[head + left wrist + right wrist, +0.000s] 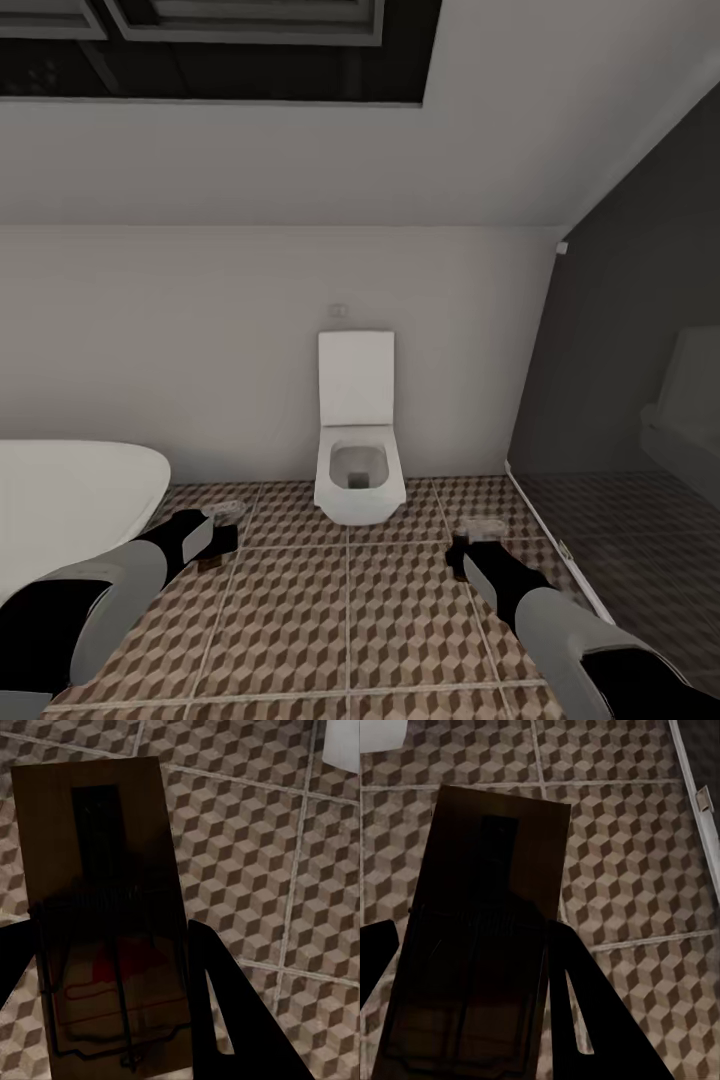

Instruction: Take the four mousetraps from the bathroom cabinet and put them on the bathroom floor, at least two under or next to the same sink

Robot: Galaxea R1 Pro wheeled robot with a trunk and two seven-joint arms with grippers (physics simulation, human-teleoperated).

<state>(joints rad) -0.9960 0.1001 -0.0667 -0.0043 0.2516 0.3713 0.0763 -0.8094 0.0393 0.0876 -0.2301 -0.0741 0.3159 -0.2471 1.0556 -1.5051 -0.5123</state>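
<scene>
My left gripper [112, 937] is shut on a mousetrap [97, 832], a flat brown board with a dark wire spring and a red mark, held above the bathroom floor [247, 832]. My right gripper [472, 930] is shut on a second mousetrap [502, 855], darker in shadow, also over the cube-patterned tiles [622, 870]. In the head view both arms reach forward low over the bathroom floor [350, 620], the left gripper [215, 540] near the bathtub and the right gripper [470, 545] near the glass wall. The cabinet and the sink are out of view.
A white toilet [358, 470] stands against the far wall straight ahead. The white bathtub [70, 500] curves in at the left. A dark glass partition [620, 400] with a low white sill [555, 545] bounds the right side. Open tiles lie between the arms.
</scene>
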